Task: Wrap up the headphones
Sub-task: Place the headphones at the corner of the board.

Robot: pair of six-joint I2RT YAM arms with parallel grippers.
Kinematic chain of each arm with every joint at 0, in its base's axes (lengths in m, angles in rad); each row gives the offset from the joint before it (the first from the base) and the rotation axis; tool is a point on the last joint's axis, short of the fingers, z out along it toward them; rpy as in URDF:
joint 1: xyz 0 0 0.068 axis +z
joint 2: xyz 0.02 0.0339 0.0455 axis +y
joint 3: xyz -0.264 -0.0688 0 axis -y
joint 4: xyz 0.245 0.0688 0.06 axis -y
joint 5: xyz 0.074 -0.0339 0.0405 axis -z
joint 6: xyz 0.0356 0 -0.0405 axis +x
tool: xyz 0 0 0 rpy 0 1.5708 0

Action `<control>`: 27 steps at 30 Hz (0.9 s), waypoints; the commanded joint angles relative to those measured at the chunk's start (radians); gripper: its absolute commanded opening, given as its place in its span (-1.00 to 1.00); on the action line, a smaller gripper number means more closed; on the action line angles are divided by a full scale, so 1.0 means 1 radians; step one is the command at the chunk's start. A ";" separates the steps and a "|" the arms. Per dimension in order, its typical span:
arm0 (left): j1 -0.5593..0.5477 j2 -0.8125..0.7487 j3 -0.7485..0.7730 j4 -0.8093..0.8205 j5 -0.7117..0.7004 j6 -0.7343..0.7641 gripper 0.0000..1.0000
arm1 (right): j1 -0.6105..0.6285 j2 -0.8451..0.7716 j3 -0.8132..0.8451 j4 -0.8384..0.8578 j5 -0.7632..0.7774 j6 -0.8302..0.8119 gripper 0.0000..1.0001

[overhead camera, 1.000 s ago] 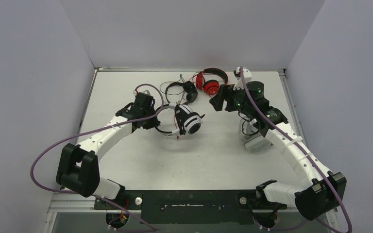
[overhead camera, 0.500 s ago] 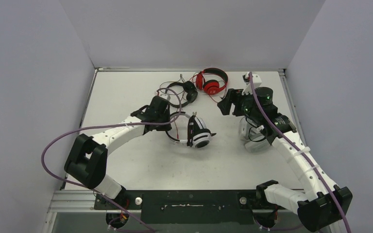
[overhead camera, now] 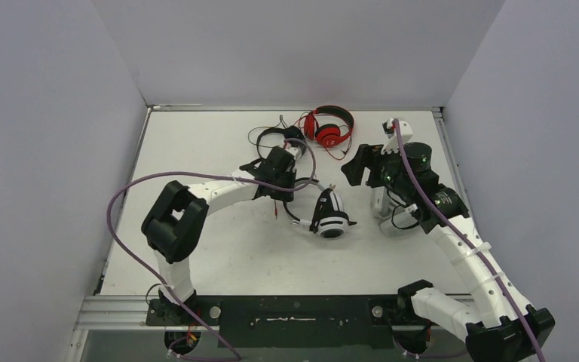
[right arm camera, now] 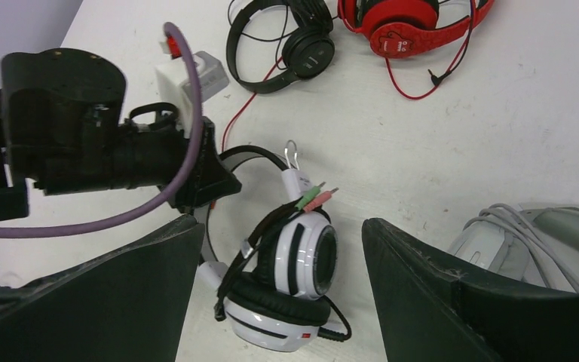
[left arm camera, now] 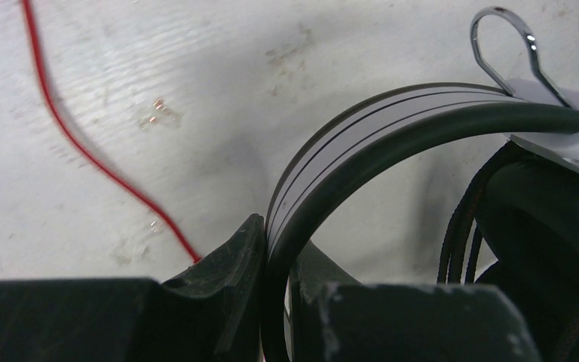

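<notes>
The white-and-black headphones (overhead camera: 332, 216) lie mid-table, earcups folded together, with their black cable bunched round the cups and green and pink plugs (right arm camera: 314, 197) sticking out. My left gripper (overhead camera: 295, 186) is shut on their black headband (left arm camera: 392, 113), which is pinched between both fingers (left arm camera: 234, 256). My right gripper (overhead camera: 353, 167) hovers open just right of them, and in its wrist view the earcups (right arm camera: 294, 264) show between its wide-set fingers (right arm camera: 422, 256), untouched. The light grey headphones (overhead camera: 393, 217) lie under the right arm.
Black headphones (overhead camera: 275, 139) and red headphones (overhead camera: 329, 128) lie at the back of the table with loose cables. A thin red cable (left arm camera: 83, 151) trails across the table beside my left gripper. Walls close in the table on three sides.
My left arm has dragged the white-and-black headphones right and toward the near edge. The right gripper has drifted slightly right and spread a little wider.
</notes>
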 commanded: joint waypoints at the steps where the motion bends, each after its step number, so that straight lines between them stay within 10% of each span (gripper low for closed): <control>1: -0.025 0.085 0.149 0.078 0.081 -0.005 -1.00 | -0.011 -0.037 0.005 -0.008 0.008 -0.006 0.57; 27: -0.189 0.680 0.987 -0.146 0.069 0.040 -1.00 | -0.029 -0.067 0.039 -0.038 0.007 -0.026 0.56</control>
